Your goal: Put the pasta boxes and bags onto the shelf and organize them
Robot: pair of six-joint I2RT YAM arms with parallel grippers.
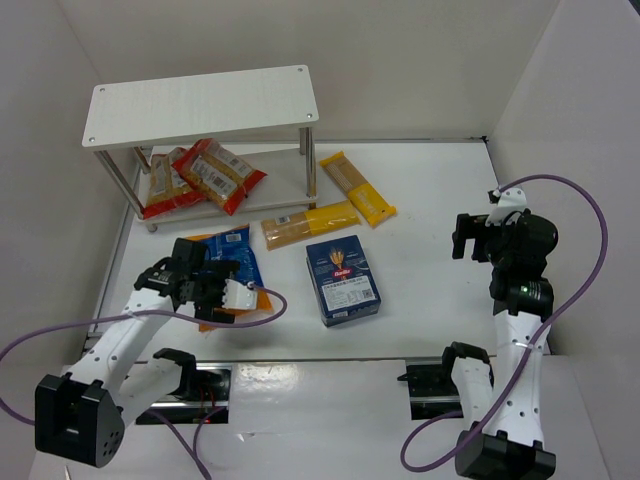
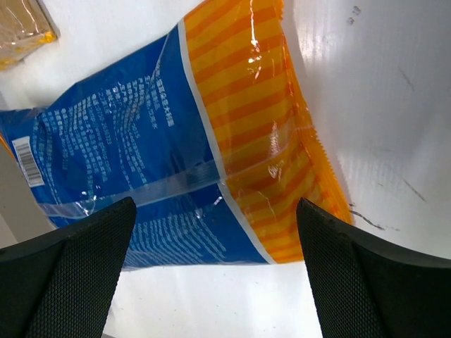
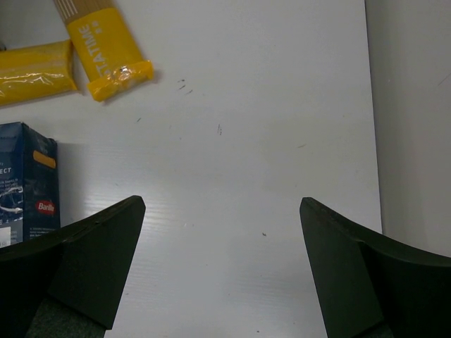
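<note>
The blue-and-orange bag (image 1: 235, 258) lies flat on the table in front of the shelf (image 1: 200, 105). My left gripper (image 1: 212, 283) is open and hovers just above the bag's near end; the left wrist view shows the bag (image 2: 183, 148) between and beyond the spread fingers (image 2: 70, 274). Two red-orange bags (image 1: 215, 172) lie on the shelf's lower board. Two long yellow packets (image 1: 357, 187) (image 1: 310, 224) and the dark blue box (image 1: 342, 280) lie on the table. My right gripper (image 1: 472, 240) is open and empty over bare table at the right (image 3: 222, 267).
White walls close in the table on the left, back and right. The right wrist view shows the blue box (image 3: 25, 183) at the left edge and the ends of both yellow packets (image 3: 106, 42) at the top left. The shelf's top board holds nothing.
</note>
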